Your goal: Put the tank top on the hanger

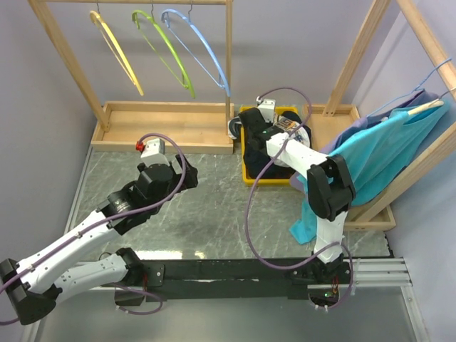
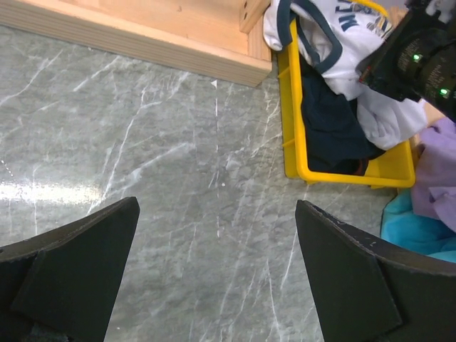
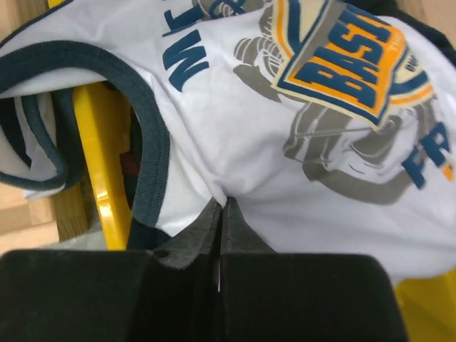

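The tank top [image 3: 285,142] lies bunched in the yellow bin [image 2: 291,114], a fold pinched in the right jaws, the hanger [image 1: 117,53] hanging well apart leftward, nearer the wide-open left jaws.

Left arm [image 1: 68,246] first: white shells between chunky black joints, with a purple cable [image 1: 184,171] running along it. Just behind the left gripper [image 2: 217,274] there's a small white box with a red cap [image 1: 140,145]. Its fingers [image 2: 78,271] are matte black wedges. Over to the right arm [image 1: 292,151]: same white-and-black build, with a second purple cable [image 1: 248,214]. The right gripper [image 3: 219,214] has grey pads [image 3: 196,235] on black blocks, and green lights [image 2: 417,60] glow on the black housing close behind it.
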Robot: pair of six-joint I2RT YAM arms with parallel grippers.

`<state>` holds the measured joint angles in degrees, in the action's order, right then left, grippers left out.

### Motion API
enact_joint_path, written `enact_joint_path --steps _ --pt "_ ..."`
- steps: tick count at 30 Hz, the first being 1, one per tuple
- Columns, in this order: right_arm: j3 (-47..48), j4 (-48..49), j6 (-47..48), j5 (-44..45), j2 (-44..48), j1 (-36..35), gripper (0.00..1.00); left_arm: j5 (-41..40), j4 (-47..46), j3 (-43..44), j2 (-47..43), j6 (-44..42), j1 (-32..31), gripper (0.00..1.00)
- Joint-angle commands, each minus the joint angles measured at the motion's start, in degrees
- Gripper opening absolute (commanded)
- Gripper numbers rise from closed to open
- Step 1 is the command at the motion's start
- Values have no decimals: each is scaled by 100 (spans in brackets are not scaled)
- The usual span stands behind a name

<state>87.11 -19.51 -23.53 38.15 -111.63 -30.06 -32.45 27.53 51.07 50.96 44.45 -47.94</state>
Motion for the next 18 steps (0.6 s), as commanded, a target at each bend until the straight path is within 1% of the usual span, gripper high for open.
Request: enact_joint_path --steps 1,3,6,9,14,17,18 --pt "324 -335 119 254 1115 -166 0 -139 25 237 -262 64 -5 99" --pt "332 -264 313 569 1694 -526 0 -131 7 298 -323 38 -13 99" --pt "753 -615 516 964 2231 -973 0 -113 -11 438 -350 -15 -13 99" --pt "1122 -888 674 1080 2741 -1325 0 -130 7 579 -332 -41 -13 99" --pt "1712 -1134 867 852 3349 -1783 0 -209 24 773 -385 -33 -13 99" --pt "2204 -1231 1034 825 3508 -2143 0 -61 -89 826 -376 -172 -13 99" --pt "2501 -1257 1095 825 3482 -2222 0 149 -212 843 -376 -251 -13 99"
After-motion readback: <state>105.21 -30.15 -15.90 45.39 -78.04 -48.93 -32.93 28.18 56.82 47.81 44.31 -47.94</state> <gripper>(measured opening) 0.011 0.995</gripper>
